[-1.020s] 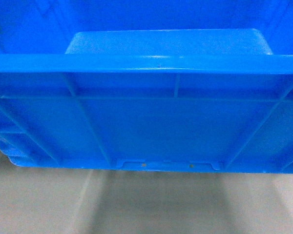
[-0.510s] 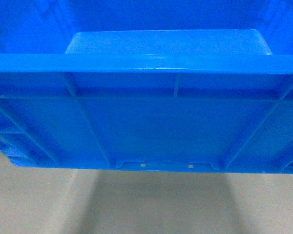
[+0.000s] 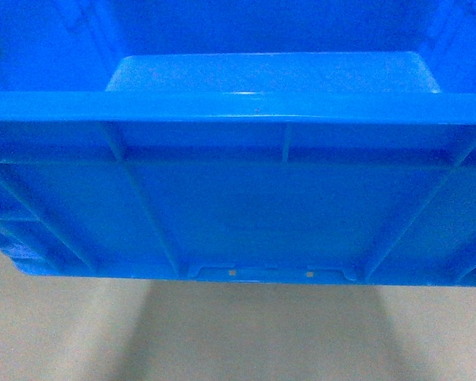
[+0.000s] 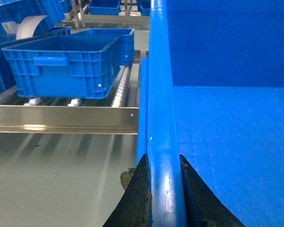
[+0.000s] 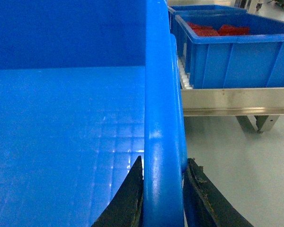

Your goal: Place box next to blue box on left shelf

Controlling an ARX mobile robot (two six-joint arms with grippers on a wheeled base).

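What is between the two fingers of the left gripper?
The thick rim of the carried box lies between them; the left gripper is clamped on it. The left wrist view shows this.

Box point(image 3: 238, 206) in head view: both ends are cut off at 3 and 9 o'clock; the far wall is cut at 12.
Left gripper point(image 4: 164, 189): only two dark finger tips are seen; the body is cut off at 6 o'clock.
Right gripper point(image 5: 163, 194): likewise cut at 6 o'clock.
Left shelf point(image 4: 61, 120): its legs are out of frame.
Red contents point(image 5: 217, 30) at 1 o'clock: too small to be identified.
White object point(image 4: 31, 26) at 10 o'clock: partly hidden, unidentifiable.
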